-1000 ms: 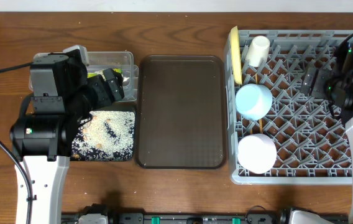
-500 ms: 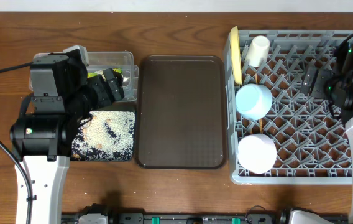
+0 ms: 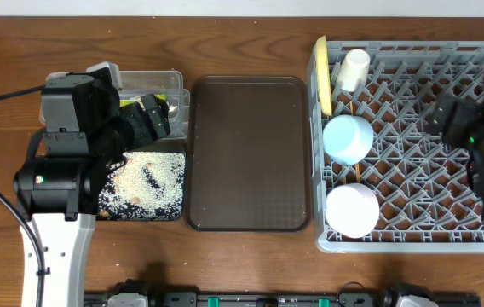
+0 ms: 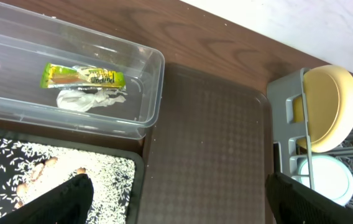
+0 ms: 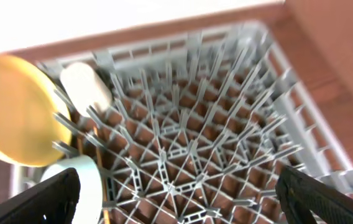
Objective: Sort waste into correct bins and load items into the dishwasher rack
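The grey dishwasher rack (image 3: 412, 145) at the right holds the yellow plate (image 3: 322, 77) upright at its left wall, the small white cup (image 3: 352, 68), the light blue bowl (image 3: 348, 137) and the white bowl (image 3: 352, 210). A wooden chopstick (image 5: 99, 180) lies in the rack by the blue bowl. The clear tub (image 4: 145, 62) holds the yellow-green wrapper (image 4: 83, 77) and the white napkin (image 4: 89, 98). The black tray (image 3: 178, 183) holds the white rice scraps (image 4: 40, 168). My left gripper (image 4: 183, 205) is open and empty above the two bins. My right gripper (image 5: 179, 199) is open and empty over the rack (image 5: 195, 143).
The dark brown serving tray (image 3: 248, 153) lies bare between the bins and the rack. The rack's right half shows only upright pegs. The left arm's body covers part of the tub and the black tray in the overhead view.
My right arm has shifted to the right and up over the rack and looks blurred. The left arm and all objects have not moved.
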